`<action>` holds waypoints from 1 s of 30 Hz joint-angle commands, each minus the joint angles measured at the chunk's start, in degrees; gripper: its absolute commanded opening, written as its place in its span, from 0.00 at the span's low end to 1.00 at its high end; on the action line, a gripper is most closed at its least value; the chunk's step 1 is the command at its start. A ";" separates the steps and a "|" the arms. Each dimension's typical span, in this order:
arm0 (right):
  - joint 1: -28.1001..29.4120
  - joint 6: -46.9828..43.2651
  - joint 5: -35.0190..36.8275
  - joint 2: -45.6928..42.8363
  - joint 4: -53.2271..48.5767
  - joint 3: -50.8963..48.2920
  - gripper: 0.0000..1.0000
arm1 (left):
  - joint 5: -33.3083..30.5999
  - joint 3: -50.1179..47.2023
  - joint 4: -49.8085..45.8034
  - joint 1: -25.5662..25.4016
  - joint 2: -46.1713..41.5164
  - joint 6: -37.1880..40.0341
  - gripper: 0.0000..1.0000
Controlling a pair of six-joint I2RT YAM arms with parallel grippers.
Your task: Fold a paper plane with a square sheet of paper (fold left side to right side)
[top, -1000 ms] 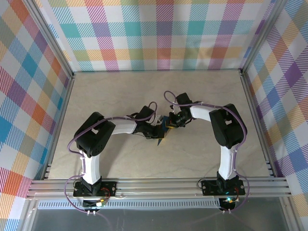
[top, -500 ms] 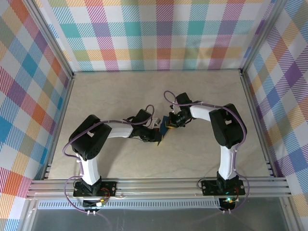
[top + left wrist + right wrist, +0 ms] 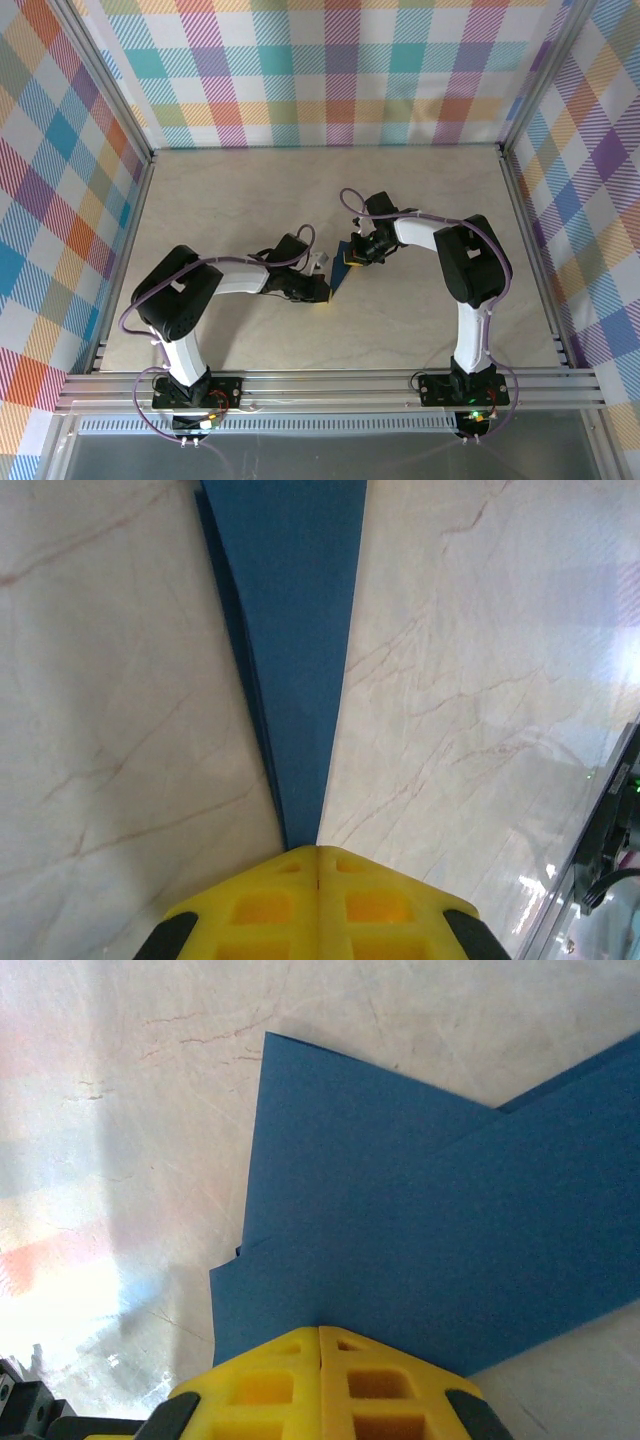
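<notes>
Dark-blue paper plane [image 3: 290, 630] lies on the table [image 3: 230, 200], narrow tip pressed down by the closed left gripper [image 3: 318, 852], wide end clamped by the closed right gripper [image 3: 320, 1332]; creasing well needs firm grips and aligned edges.

The plane [image 3: 340, 275] lies in the middle of the desk [image 3: 230, 200], the left hand [image 3: 323, 292] at its near-left tip and the right hand [image 3: 352, 259] at its far-right end.
</notes>
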 commanded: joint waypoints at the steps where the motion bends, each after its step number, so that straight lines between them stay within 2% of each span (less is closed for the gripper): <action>1: -0.12 -1.81 9.83 4.95 -6.40 -2.21 0.00 | 1.01 -3.09 -7.98 0.30 -0.97 1.38 0.00; 9: -0.12 -1.73 9.41 4.87 -6.44 -2.07 0.00 | 1.70 -4.49 -7.76 0.30 -4.74 1.09 0.00; 16: -0.04 -0.94 7.21 3.53 -5.05 -2.67 0.00 | 2.19 -0.41 -8.99 0.95 -9.36 0.40 0.00; 30: -0.02 0.38 4.21 2.60 -2.33 -3.25 0.00 | 2.35 11.50 -7.73 0.91 4.54 1.31 0.00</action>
